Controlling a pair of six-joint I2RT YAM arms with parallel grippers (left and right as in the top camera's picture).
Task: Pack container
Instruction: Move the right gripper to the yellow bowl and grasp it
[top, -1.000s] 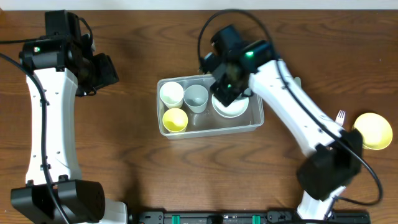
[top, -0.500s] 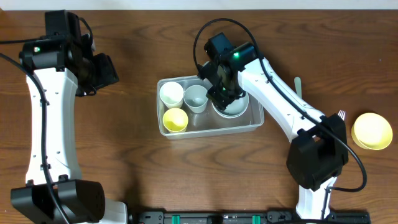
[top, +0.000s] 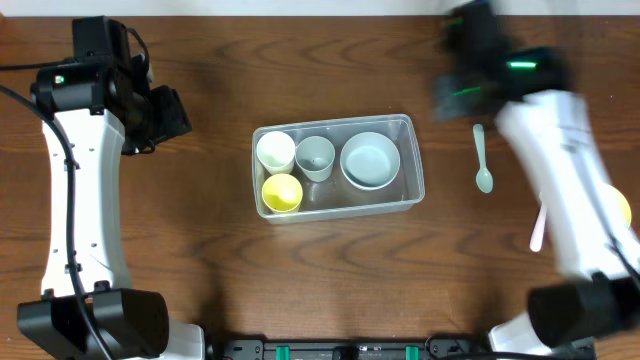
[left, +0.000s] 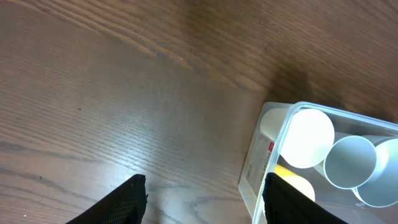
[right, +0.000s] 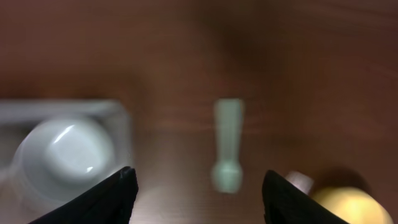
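Note:
The clear container (top: 340, 209) sits mid-table holding a white cup (top: 275, 150), a grey cup (top: 315, 156), a yellow cup (top: 281, 192) and a pale grey bowl (top: 370, 160). My right gripper (top: 458, 98) is blurred at the container's upper right. In the right wrist view it (right: 199, 196) is open and empty above the table, with the bowl (right: 62, 155) at its left and a green spoon (right: 227, 146) ahead. My left gripper (top: 172, 115) stands open and empty to the container's left. Its wrist view (left: 202, 202) shows the container rim (left: 292, 124) and the white cup (left: 308, 138).
The green spoon (top: 483, 160) lies right of the container. A pink utensil (top: 538, 230) and a yellow bowl (top: 622, 210) lie further right, partly covered by my right arm. The yellow bowl (right: 348, 208) also shows beside the right finger.
My right gripper has let go of the grey bowl inside the container, opened, and swung up and to the right. The left arm has not moved.

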